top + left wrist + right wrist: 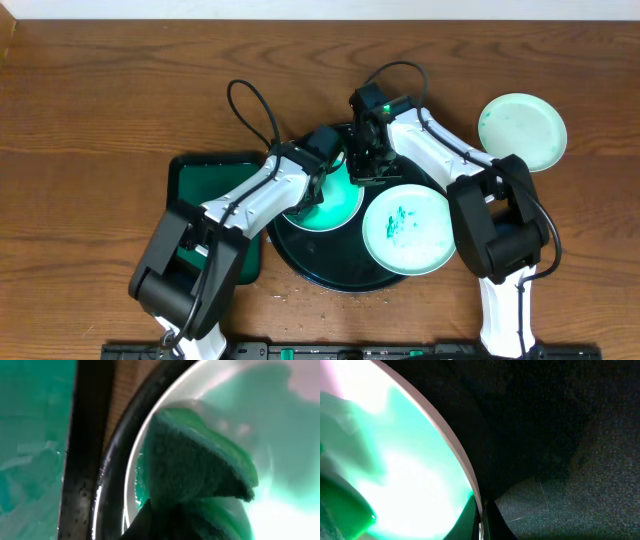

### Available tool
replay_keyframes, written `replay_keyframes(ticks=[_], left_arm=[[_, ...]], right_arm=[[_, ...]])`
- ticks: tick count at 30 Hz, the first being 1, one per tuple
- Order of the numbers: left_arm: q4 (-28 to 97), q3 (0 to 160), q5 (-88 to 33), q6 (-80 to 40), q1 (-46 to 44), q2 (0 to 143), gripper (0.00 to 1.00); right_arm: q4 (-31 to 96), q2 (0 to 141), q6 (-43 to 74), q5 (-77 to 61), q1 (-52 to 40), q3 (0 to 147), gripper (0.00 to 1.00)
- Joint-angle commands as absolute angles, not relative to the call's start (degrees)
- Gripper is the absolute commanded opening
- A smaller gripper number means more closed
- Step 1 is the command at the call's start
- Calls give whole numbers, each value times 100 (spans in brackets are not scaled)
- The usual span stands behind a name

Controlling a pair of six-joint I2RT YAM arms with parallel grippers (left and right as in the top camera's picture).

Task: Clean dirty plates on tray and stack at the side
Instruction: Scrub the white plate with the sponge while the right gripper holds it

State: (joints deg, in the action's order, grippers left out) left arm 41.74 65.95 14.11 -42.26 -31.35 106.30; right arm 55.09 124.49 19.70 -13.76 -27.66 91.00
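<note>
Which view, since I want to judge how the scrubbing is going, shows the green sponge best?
The left wrist view: the sponge fills mid-frame, its rough green face lying on a plate. Overhead, the left arm hides it. The right wrist view shows only a dark green sliver at lower left that may be it.

Glossy plates (407, 228); rough sponge (195, 460); wood-grain tbl (90, 100)
</note>
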Motion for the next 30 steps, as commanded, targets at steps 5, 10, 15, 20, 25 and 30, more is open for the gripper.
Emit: replay_keyframes(ticks=[5,10,15,20,25,30], left_arm=[[3376,6632,1396,-3603,-2998,10930,7],[2875,6807,781,-3557,-2998,10930,7],[2657,6862,287,-3557,-2998,10930,7],[2473,6862,-425,-3555,-2998,10930,7],[2342,6862,-1208,-3555,-2998,10930,7],[2375,6862,-1667,-3514,-2998,10930,7]], right_arm=[[5568,12604,1828,-1100,-2781,8945,1],[5577,12604,1815,-1100,-2779,8945,1],[5579,12604,1791,-1100,-2781,8945,1],[5596,12604,1793,-1100,-2781,8945,1],[5649,12604,1793,-1100,-2781,8945,1],[5697,12604,1793,-1100,-2781,8945,1]])
